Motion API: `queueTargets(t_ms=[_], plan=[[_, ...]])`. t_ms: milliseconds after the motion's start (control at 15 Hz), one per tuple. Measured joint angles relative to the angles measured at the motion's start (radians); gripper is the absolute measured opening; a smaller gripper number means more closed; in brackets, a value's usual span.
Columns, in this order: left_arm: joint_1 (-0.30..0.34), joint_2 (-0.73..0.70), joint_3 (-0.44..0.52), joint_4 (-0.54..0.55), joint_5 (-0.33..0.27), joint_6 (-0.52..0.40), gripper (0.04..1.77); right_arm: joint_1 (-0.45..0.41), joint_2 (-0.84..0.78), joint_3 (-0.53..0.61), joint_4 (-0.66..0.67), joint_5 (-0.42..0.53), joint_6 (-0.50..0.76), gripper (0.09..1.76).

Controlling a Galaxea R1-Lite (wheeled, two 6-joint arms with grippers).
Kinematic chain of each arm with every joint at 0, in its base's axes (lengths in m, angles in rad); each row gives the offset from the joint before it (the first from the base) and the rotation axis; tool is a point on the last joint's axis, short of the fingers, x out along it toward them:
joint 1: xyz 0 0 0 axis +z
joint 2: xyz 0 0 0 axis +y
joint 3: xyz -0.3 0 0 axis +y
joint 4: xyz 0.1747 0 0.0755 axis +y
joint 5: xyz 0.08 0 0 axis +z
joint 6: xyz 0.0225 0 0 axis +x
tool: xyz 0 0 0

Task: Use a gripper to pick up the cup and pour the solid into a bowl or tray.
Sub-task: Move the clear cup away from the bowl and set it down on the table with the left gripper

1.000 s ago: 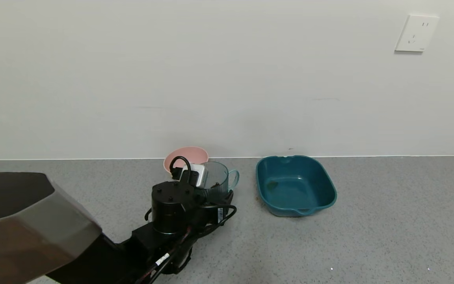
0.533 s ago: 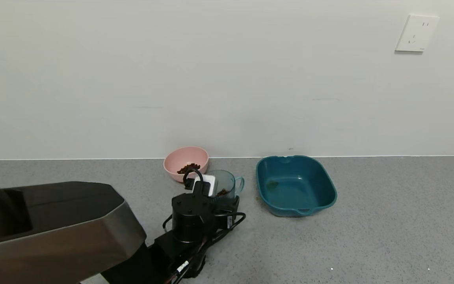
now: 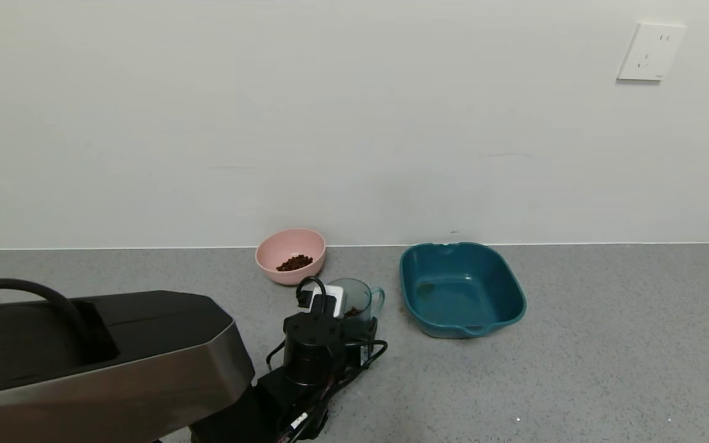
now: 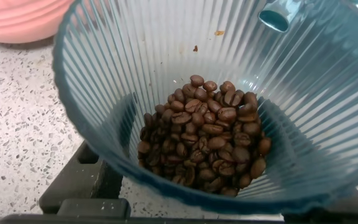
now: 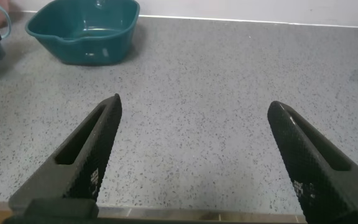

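The ribbed blue-grey cup [image 3: 359,299] stands upright in front of the pink bowl [image 3: 290,253], near the counter surface. My left gripper [image 3: 343,315] is shut on it from the near side. In the left wrist view the cup [image 4: 104,74] fills the picture, with a heap of brown beans [image 4: 204,134] in its bottom and black fingers [image 4: 73,193] beside its base. The pink bowl holds a small pile of beans [image 3: 295,263]. My right gripper [image 5: 194,149] is open and empty over bare counter, out of the head view.
A teal squarish basin [image 3: 462,289] sits right of the cup, and it also shows in the right wrist view [image 5: 82,28]. A wall runs behind the bowl. My left arm's large grey link [image 3: 84,369] fills the lower left.
My left arm has drawn the cup back from over the pink bowl and lowered it, turning it upright. The beans in the bowl now show.
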State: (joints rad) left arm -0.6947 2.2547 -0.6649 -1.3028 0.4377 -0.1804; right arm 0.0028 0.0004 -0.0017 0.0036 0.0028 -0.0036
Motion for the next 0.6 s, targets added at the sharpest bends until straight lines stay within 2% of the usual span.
queueTargets(t_ms=[600], plan=[[0.0, 0.018, 0.0, -0.001, -0.003, -0.001, 1.32, 0.0, 0.0, 0.0, -0.001, 0.0, 0.0, 1.71]])
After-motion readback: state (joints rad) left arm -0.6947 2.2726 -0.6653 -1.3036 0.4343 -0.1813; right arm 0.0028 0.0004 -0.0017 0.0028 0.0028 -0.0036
